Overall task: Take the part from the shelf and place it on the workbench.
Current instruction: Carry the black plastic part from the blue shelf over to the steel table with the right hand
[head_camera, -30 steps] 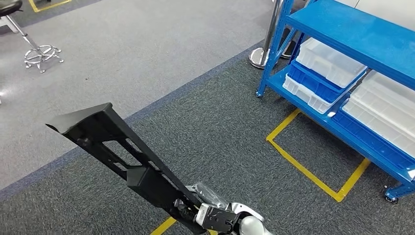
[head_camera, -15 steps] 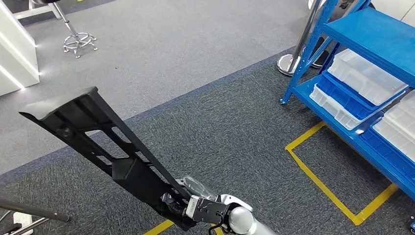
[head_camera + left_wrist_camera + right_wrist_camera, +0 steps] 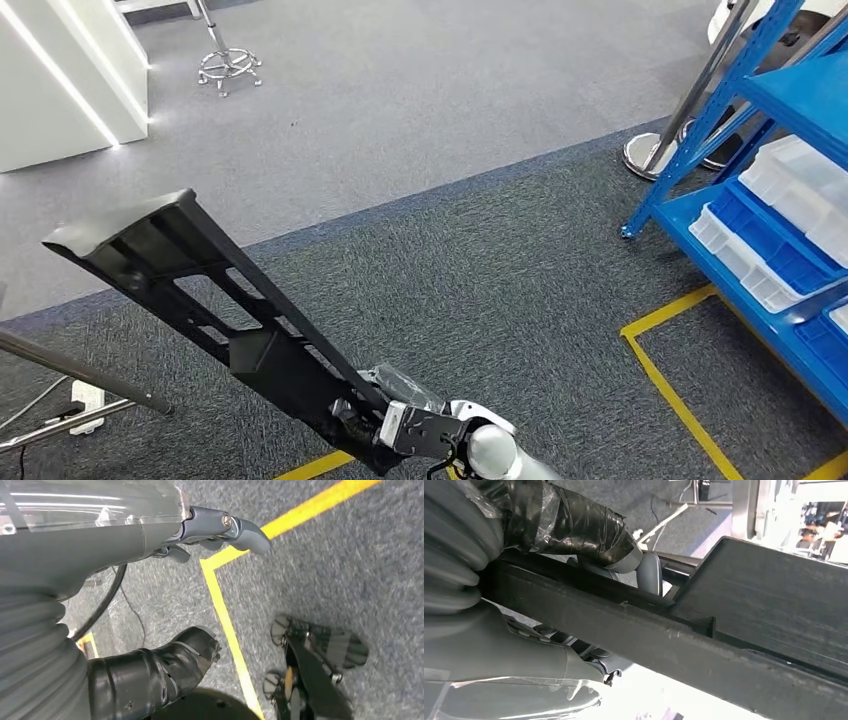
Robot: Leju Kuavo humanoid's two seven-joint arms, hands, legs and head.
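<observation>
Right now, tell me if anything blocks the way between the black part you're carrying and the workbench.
I cannot settle it: too little of the workbench is in view. The right hand holds the long black part over carpet. Near its far end stand a white cabinet and a stool base; grey metal legs lie low beside it.

The part (image 3: 210, 300) looks like matt black moulded plastic, faintly scuffed in the right wrist view. The right hand (image 3: 400, 430) wears grey ribbed covering, its thumb wrapped in glossy black tape — crinkled, with clear film over it. The carpet (image 3: 500, 280) is rough, dark speckled pile; the shelf (image 3: 700, 190) is glossy blue-painted metal holding translucent plastic bins (image 3: 800, 180) — smooth and milky.
</observation>
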